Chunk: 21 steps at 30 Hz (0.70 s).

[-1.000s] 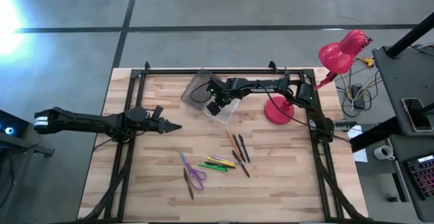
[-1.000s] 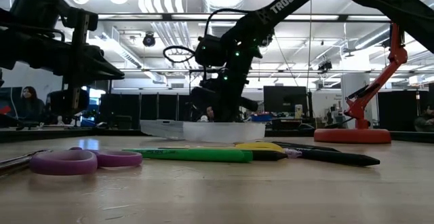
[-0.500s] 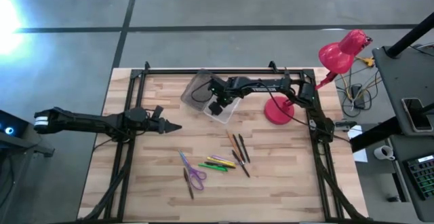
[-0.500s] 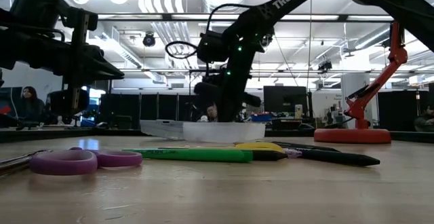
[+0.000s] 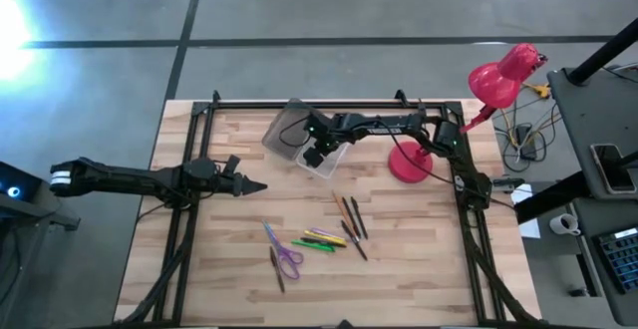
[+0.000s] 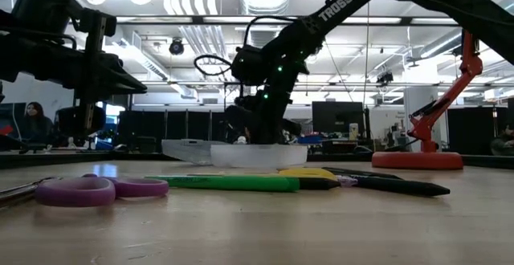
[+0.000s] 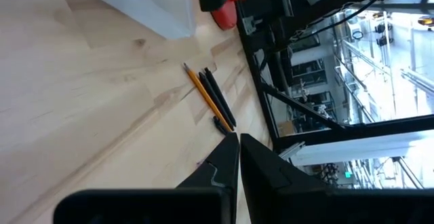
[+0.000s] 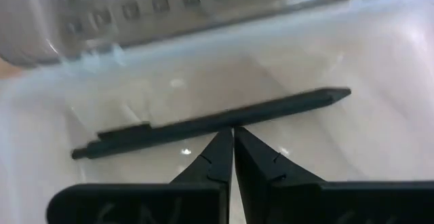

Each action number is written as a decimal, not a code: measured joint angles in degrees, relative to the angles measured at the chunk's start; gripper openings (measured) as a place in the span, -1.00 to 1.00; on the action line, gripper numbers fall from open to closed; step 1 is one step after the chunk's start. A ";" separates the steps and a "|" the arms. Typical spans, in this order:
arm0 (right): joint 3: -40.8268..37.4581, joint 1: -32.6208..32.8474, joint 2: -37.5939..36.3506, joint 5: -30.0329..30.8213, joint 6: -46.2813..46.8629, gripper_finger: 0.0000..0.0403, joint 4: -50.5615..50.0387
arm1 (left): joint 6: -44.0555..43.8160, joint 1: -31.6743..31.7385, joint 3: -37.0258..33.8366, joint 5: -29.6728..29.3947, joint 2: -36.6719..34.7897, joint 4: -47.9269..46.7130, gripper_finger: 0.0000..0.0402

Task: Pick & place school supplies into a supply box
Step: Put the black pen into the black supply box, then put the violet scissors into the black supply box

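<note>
Supply box (image 5: 317, 151) at the far middle of the table (image 5: 229, 269), lid (image 5: 285, 130) swung open toward the left, now sitting a touch further left than a second ago. Inside, seen from the right wrist, one black pen (image 8: 210, 124) lying flat on the clear floor, ribbed lid (image 8: 176, 7) just beyond the box wall. Right gripper (image 5: 314, 154) lowered into the box, slightly further left than half a second ago and lower than in that earlier low view. Fingers pressed together at the tips, clenched on nothing, the pen lying just past the tips and crosswise to them; touching or not, cannot tell. In the low view, the same gripper (image 6: 259, 133) dipping behind the clear box (image 6: 257, 154) rim.

Nearer the front, unchanged from earlier: an orange pencil and two dark pens (image 5: 349, 216) side by side in the middle, with another dark pen (image 5: 354, 244) angled just below. Beside them a cluster of yellow, purple and green markers (image 5: 321, 240). Further left, purple-handled scissors (image 5: 286, 256) and a brown pencil (image 5: 276, 268) just beside them. All of these well apart from the box.

Left gripper (image 5: 254, 186) parked over the left half of the table, same spot as before, fingers closed to a point and empty. From its wrist, closed gripper (image 7: 239, 149) aimed toward the pencil and pens (image 7: 209, 100) and a corner of the box (image 7: 146, 7).

Red desk lamp (image 5: 409, 162) base just right of the box, head (image 5: 506, 74) hanging off the table's right far corner.
</note>
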 joint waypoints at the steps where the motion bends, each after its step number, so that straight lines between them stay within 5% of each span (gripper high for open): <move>1: 0.38 -0.01 0.00 0.01 -0.02 -0.96 0.81 | -0.01 0.00 0.00 0.01 0.00 -0.02 -1.00; 16: 1.57 0.30 -3.68 -3.53 -2.24 -0.96 -0.27 | 3.19 -0.02 1.44 -0.12 0.06 -0.76 -1.00; 18: 1.57 1.03 -5.46 -3.64 -3.60 -0.96 -3.20 | 5.18 -0.02 4.89 -0.61 0.63 -6.72 -1.00; 21: 1.37 2.20 -7.61 -2.88 -5.14 -0.96 -7.86 | 6.52 -0.04 13.73 -2.05 3.27 -28.49 -1.00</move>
